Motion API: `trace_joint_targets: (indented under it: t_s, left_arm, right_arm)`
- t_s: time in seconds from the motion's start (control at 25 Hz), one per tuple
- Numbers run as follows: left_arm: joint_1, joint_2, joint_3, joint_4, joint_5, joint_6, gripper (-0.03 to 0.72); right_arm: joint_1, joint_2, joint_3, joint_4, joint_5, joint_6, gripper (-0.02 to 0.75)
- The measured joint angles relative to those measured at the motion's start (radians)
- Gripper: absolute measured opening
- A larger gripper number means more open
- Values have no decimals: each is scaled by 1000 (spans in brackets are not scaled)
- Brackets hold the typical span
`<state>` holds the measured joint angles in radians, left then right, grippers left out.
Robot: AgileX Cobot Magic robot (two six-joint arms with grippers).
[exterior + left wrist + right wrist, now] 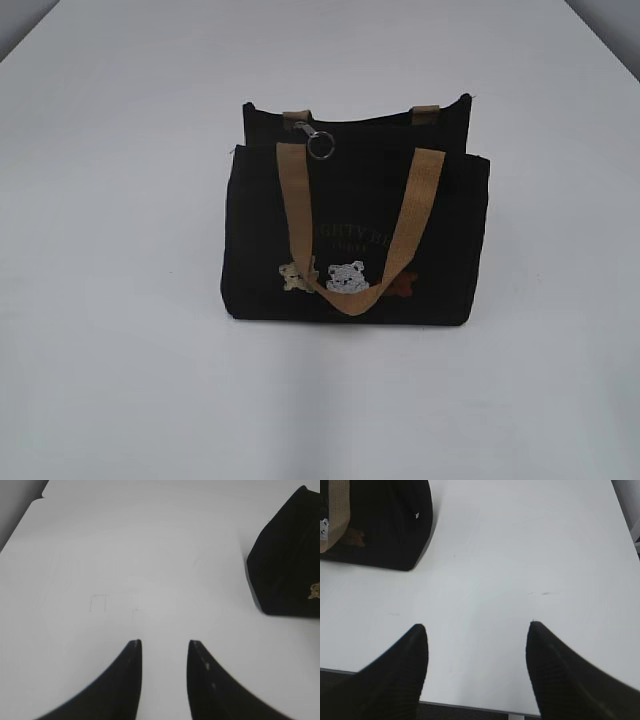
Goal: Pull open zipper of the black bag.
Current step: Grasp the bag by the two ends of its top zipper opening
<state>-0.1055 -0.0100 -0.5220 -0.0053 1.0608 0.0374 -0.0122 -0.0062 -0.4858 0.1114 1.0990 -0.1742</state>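
Note:
The black bag [355, 215] stands upright in the middle of the white table, tan handles hanging down its front over small embroidered bears. Its zipper runs along the top edge, with the silver clasp and ring pull [318, 143] lying near the left end. Neither arm shows in the exterior view. My left gripper [164, 642] is open over bare table, with a corner of the bag [287, 565] off to its upper right. My right gripper [476, 626] is open wider near the table's front edge, and the bag [380, 522] sits at its upper left.
The white table [120, 300] spreads around the bag on all sides. Its near edge [470, 706] shows just below the right gripper's fingertips. Faint pencil marks [100, 602] lie on the surface ahead of the left gripper.

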Motion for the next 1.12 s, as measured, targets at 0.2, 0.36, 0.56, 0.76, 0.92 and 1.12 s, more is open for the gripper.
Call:
trace_joint_targets:
  t_s: [0.2,0.36,0.56,0.76,0.92,1.12]
  left_arm:
    - [0,0,0,0,0,0,235]
    - [0,0,0,0,0,0,235]
    - [0,0,0,0,0,0,235]
    - [0,0,0,5,0,0,233]
    - [0,0,0,-6,-1,0,219]
    - [0,122,-19,-143,-97,146,221]
  right_arm:
    - [0,0,0,0,0,0,482]
    - [0,0,0,0,0,0,482]
    - [0,0,0,0,0,0,482]
    - [0,0,0,0,0,0,482]
    - [0,0,0,0,0,0,482]
    - [0,0,0,0,0,0,482]
